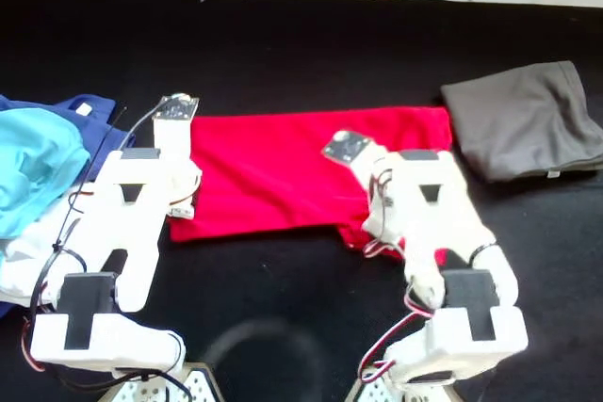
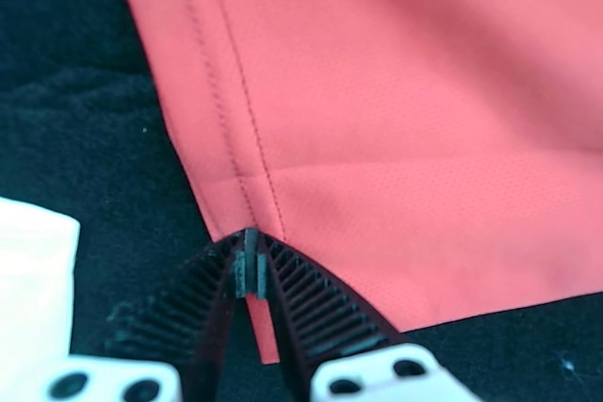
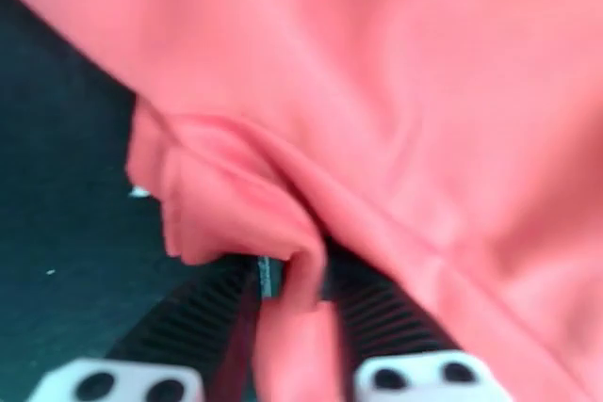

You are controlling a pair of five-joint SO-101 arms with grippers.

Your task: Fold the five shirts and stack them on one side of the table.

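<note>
On table [image 1: 301, 44] middle: red shirt [image 1: 283, 171] flat, long axis running left edge to right edge. My left gripper [image 2: 250, 275] pinched tight on its left hem corner; my right gripper [image 3: 292, 280] seems clamped on bunched cloth along near edge, right end.

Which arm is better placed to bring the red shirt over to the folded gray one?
Right, probably. The right gripper is shut on the red shirt on the side nearest the gray shirt; the left gripper pinches the far hem corner.
</note>
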